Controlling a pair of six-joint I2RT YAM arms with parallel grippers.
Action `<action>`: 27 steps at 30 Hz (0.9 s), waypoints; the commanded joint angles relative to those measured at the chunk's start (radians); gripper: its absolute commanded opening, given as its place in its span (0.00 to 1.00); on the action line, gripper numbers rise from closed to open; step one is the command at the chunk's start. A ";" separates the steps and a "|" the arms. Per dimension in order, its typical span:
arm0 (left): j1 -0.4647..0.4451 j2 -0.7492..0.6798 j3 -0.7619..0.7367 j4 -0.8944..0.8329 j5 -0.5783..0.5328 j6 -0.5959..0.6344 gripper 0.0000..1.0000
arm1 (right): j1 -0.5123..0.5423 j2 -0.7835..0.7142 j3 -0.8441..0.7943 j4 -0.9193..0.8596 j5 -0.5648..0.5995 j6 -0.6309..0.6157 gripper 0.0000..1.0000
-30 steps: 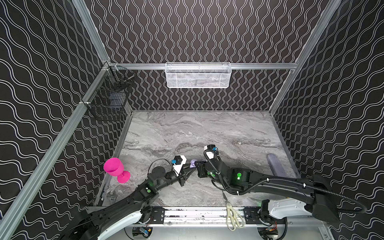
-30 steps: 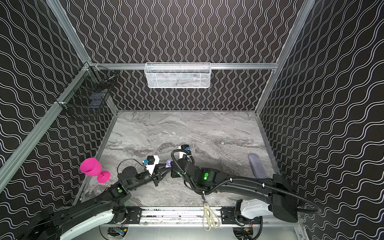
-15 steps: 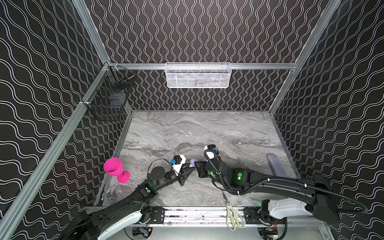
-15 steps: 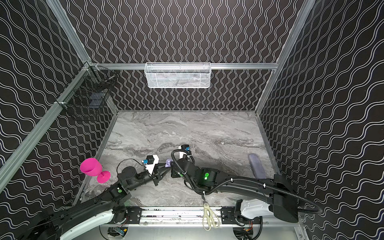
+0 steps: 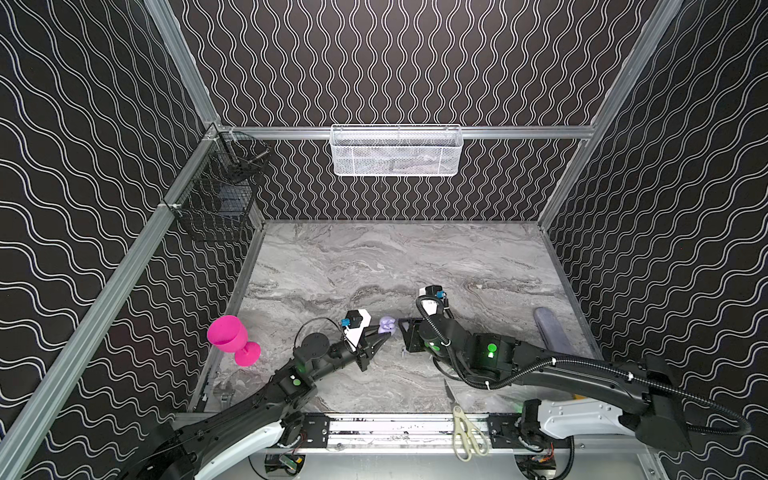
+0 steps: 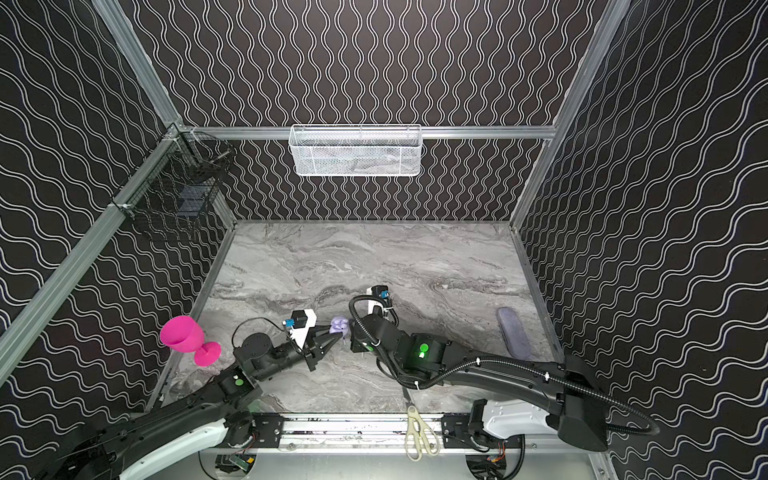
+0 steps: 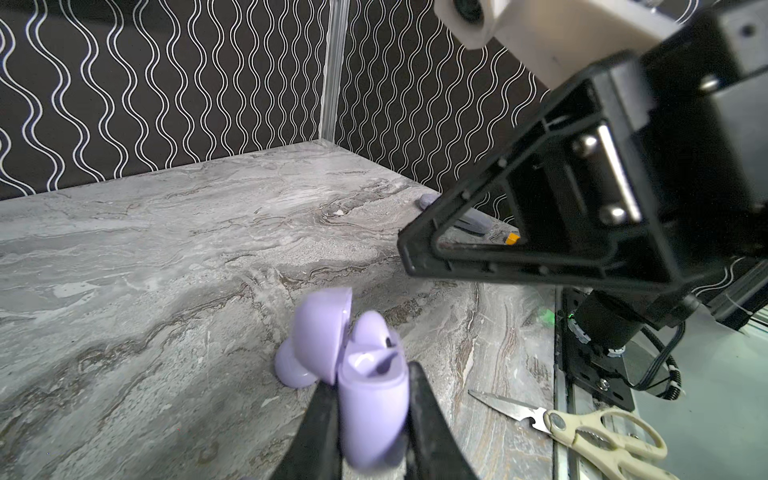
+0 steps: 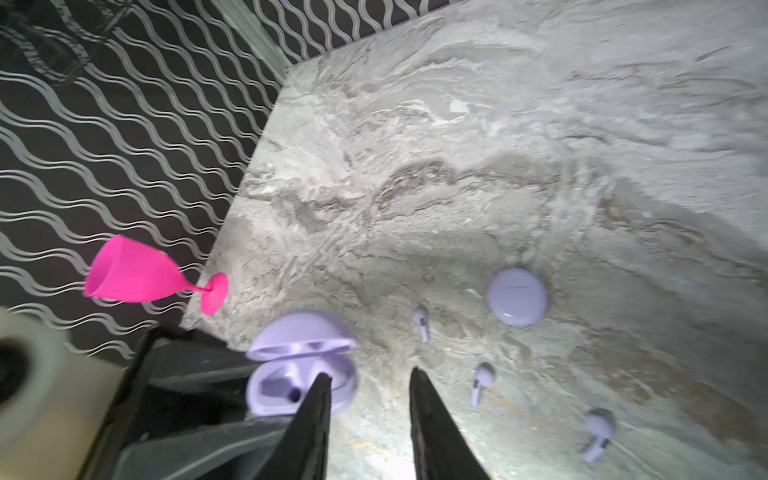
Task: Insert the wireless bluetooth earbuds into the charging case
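Observation:
My left gripper (image 7: 372, 376) is shut on the lavender charging case (image 7: 374, 407), held off the table with its lid (image 7: 320, 332) flipped up. One of the earbuds (image 7: 372, 328) sits in the case. In both top views the case (image 5: 387, 324) (image 6: 338, 325) hangs between the left gripper (image 5: 384, 336) and the right gripper (image 5: 402, 332). The right gripper (image 8: 370, 374) stands open and empty just beside the open case (image 8: 303, 374). Three earbuds (image 8: 420, 322) (image 8: 482, 380) (image 8: 598, 432) lie loose on the marble.
A second, closed lavender case (image 8: 517, 295) lies on the table. A pink goblet (image 5: 230, 338) is at the left edge, scissors (image 5: 463, 428) on the front rail, a grey oblong object (image 5: 548, 332) at the right. A white basket (image 5: 395, 151) and a black basket (image 5: 220, 195) hang on the walls.
The right gripper's jaws have spread apart next to the case. Both arms have otherwise stayed almost where they were, and the left gripper keeps its hold on the case.

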 commanded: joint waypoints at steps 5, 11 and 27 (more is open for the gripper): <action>0.002 0.005 -0.002 0.038 -0.002 -0.011 0.15 | -0.061 -0.047 -0.023 -0.133 -0.007 0.008 0.36; 0.002 0.008 0.000 0.033 -0.005 -0.009 0.15 | -0.114 -0.050 -0.050 -0.180 -0.064 0.003 0.38; 0.004 -0.058 -0.008 -0.005 -0.013 -0.009 0.15 | -0.154 0.114 -0.011 -0.283 -0.184 -0.015 0.42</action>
